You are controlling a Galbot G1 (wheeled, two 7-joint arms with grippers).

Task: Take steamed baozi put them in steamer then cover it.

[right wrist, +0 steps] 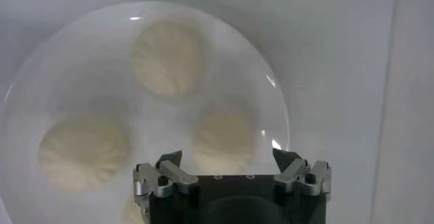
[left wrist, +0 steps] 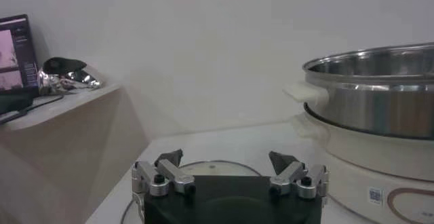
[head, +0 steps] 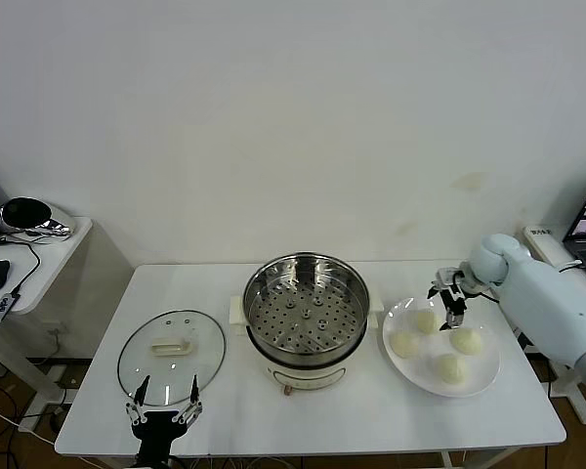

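Nearest the head camera, the left gripper [head: 163, 395] hangs at the front edge of the white surface [head: 313, 430], its fingers spread wide and holding nothing, just at the near rim of the glass cover [head: 171, 357]. The cover lies flat on the surface left of the steamer [head: 306, 318], its cream bar handle facing up.

The steamer stands in the middle, open, its perforated tray bare; none of the buns is in it yet. To its right sits a flat white plate [head: 484, 376] with four steamed baozi [head: 449, 366] on it, set close but not stacked. The right gripper [head: 448, 303] hovers over the far side of the plate, jaws spread and empty; in the right wrist view a bun [right wrist: 224, 137] lies just ahead of the fingertips.

The baozi look soft and light, with a smooth skin that would likely dent or tear under a hard squeeze. A gentle pinch across the widest part of the dome, low enough that the bun cannot roll out, seems the safest hold. They may also cling slightly to the plate or to the gripper.

The cover is probably heavier, rigid, slick and breakable; the bar handle is the only sensible place to grasp it, squarely at its centre so that it hangs level.
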